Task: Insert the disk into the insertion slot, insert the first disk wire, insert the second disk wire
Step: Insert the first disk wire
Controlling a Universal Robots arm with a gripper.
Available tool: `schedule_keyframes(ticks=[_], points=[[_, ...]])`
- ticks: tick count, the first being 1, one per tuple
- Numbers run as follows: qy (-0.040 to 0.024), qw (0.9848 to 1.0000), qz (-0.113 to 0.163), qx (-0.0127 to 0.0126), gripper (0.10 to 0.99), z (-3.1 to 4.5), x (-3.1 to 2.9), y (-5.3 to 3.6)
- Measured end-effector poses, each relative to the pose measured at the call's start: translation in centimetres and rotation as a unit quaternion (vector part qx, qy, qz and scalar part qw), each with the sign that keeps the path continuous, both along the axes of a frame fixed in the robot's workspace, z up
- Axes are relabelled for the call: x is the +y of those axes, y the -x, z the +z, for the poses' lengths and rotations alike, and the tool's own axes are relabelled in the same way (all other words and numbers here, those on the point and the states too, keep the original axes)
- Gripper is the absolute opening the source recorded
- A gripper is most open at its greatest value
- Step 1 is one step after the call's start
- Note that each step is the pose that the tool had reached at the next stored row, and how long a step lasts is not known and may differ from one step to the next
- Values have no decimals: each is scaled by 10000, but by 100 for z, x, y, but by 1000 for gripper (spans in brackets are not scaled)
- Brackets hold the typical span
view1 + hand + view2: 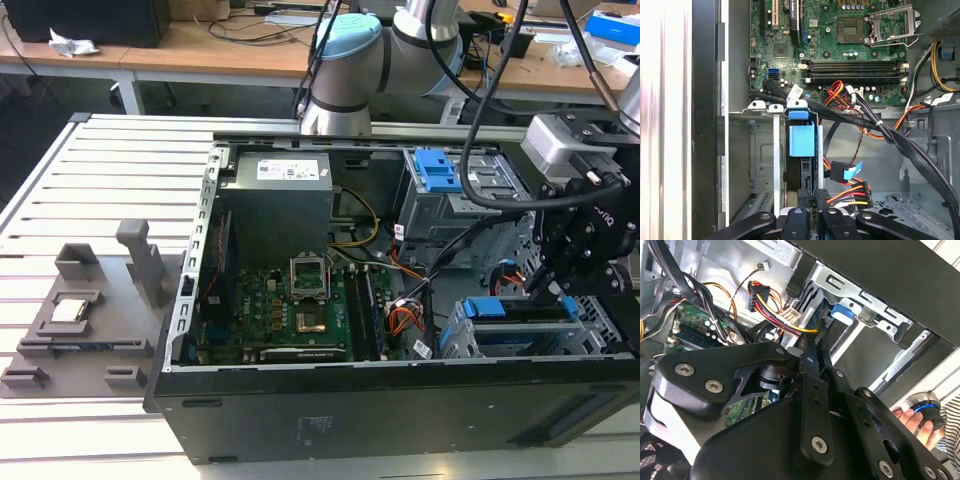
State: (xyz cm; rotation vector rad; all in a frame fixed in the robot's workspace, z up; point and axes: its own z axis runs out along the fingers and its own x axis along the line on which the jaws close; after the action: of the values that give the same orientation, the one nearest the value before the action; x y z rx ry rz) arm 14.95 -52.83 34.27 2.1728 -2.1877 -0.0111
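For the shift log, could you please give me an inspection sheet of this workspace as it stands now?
Surface: white slatted metal table carrying an open black computer case.
Job's things: blue-framed hard disk sits edge-on in the grey perforated metal drive cage.
Clutter: grey plastic fixture at the exterior view's left.
Grippers: black tool poised over the cage, at the disk.
Cables: red, orange, yellow and black wire bundle and blue flat plug beside the disk.
Surroundings: wooden benches behind; a hand outside the case.
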Motion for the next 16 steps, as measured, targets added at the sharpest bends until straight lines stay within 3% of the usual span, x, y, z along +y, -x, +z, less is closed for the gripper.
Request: schedule_keyframes(ticks=[16], points=[[-12, 10000, 0, 0, 165, 2, 1, -2]])
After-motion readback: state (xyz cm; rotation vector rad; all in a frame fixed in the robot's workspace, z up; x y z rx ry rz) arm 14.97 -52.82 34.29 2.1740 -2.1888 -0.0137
